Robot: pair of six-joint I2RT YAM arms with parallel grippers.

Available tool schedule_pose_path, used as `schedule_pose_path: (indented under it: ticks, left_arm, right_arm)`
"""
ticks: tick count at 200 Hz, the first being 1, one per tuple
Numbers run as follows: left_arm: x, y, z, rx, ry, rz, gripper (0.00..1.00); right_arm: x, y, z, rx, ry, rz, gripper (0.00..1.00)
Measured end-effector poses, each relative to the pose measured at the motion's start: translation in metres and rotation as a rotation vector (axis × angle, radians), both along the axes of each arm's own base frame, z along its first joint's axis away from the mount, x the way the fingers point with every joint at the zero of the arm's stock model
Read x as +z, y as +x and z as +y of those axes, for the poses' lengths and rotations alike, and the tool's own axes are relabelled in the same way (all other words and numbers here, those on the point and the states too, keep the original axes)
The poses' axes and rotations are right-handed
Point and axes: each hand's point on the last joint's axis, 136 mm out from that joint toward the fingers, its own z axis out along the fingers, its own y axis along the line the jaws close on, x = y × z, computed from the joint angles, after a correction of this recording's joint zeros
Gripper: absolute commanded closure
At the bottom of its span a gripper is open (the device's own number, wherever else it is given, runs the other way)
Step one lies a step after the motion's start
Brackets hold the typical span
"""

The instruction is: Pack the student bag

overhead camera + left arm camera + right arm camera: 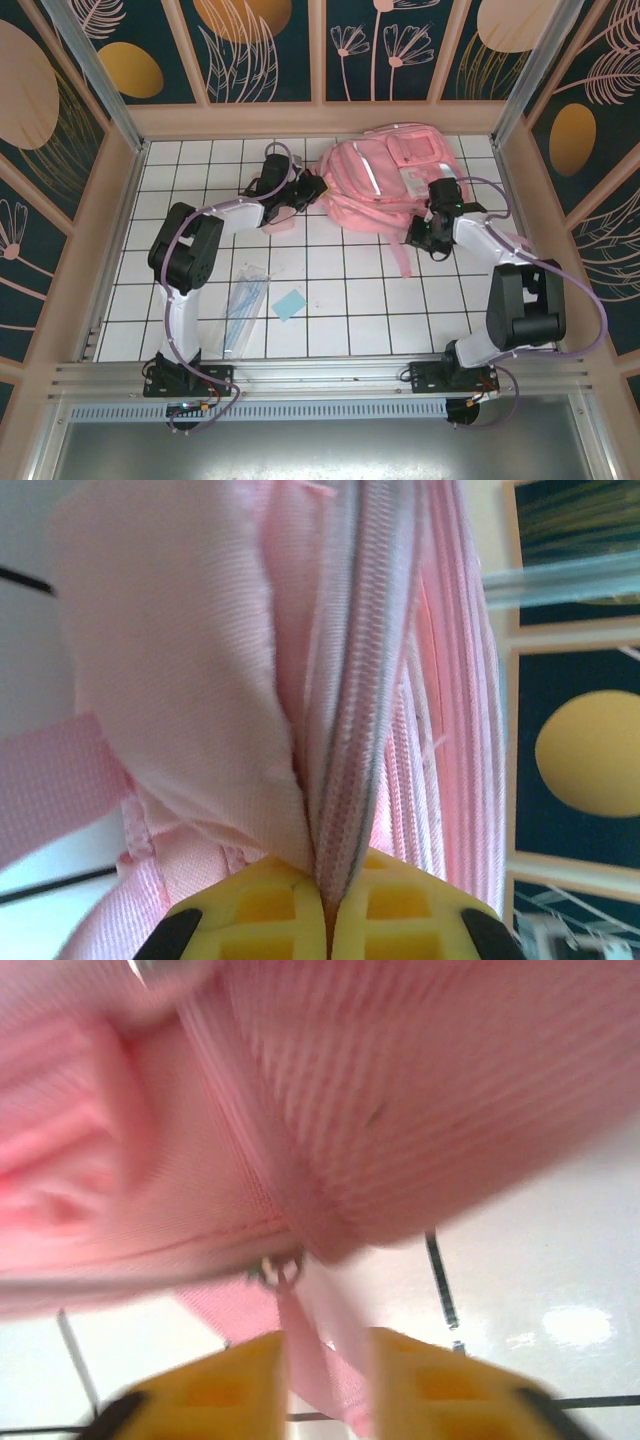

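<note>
A clear packet (pixel 245 300) and a blue card (pixel 289 304) lie unpacked well behind the left pincer (pixel 328 905). That pincer is clamped on the student bag's (pixel 375 175) zipper edge (pixel 345 760), while the right pincer (pixel 328 1365) stands apart around a pull ribbon (pixel 318 1345). The bag lies just beyond both, and packing looks barely begun.

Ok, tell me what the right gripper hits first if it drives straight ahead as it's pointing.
A pink strap lies between the right gripper's parted fingers, hanging from a metal ring. Just beyond is the student bag's pink fabric. The view is blurry, but the bag looks very close.
</note>
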Motion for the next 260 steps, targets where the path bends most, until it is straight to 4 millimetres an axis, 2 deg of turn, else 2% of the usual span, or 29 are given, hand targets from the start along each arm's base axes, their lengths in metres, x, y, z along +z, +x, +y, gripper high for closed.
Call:
schedule_pose_path:
  ticks: [17,25,34,40,54,66,103,109,137,153,167,192,223,244,260]
  left_arm:
    - [-0.006,0.009,0.021,0.048,0.014,0.006,1.0]
    - [-0.009,0.012,0.031,0.068,0.02,0.014,0.86]
    - [-0.012,0.011,0.039,0.083,0.028,0.018,0.58]
    - [-0.013,0.011,0.044,0.096,0.036,0.018,0.46]
    - [-0.009,0.008,0.054,0.122,0.046,0.011,0.32]
    - [0.002,0.005,0.058,0.13,0.058,-0.017,0.21]
    - [0.061,-0.011,0.05,0.106,0.12,-0.165,0.22]
    - [0.071,-0.015,0.045,0.095,0.144,-0.191,0.22]
    - [0.099,-0.016,0.014,0.033,0.252,-0.287,0.24]
    - [0.108,-0.012,-0.004,0.001,0.294,-0.329,0.25]
    - [0.103,-0.009,-0.011,-0.014,0.319,-0.331,0.25]
    - [0.071,-0.005,-0.01,-0.03,0.364,-0.273,0.25]
    - [0.031,-0.015,-0.005,-0.057,0.393,-0.195,0.25]
    - [0.015,-0.023,-0.005,-0.077,0.383,-0.166,0.25]
    - [0.007,-0.025,-0.005,-0.082,0.372,-0.166,0.25]
  right_arm:
    - [0.017,0.0,0.004,0.004,0.07,-0.038,0.01]
    - [0.026,0.0,0.007,0.011,0.094,-0.064,0.01]
    - [0.035,0.0,0.008,0.015,0.111,-0.089,0.01]
    - [0.041,-0.001,0.009,0.018,0.119,-0.107,0.01]
    - [0.052,0.001,0.006,0.011,0.129,-0.14,0.01]
    - [0.058,0.005,0.002,-0.004,0.131,-0.161,0.01]
    - [0.069,0.024,0.001,-0.032,0.154,-0.229,0.01]
    - [0.069,0.029,0.002,-0.035,0.161,-0.24,0.04]
    - [0.068,0.051,0.013,-0.032,0.209,-0.285,0.36]
    - [0.056,0.059,0.024,-0.002,0.215,-0.278,0.51]
    - [0.042,0.064,0.038,0.053,0.194,-0.263,0.63]
    - [0.023,0.071,0.053,0.12,0.164,-0.231,0.64]
    - [0.001,0.08,0.05,0.15,0.105,-0.205,0.57]
    - [-0.009,0.084,0.053,0.178,0.084,-0.194,0.47]
    - [-0.019,0.085,0.06,0.205,0.071,-0.179,0.44]
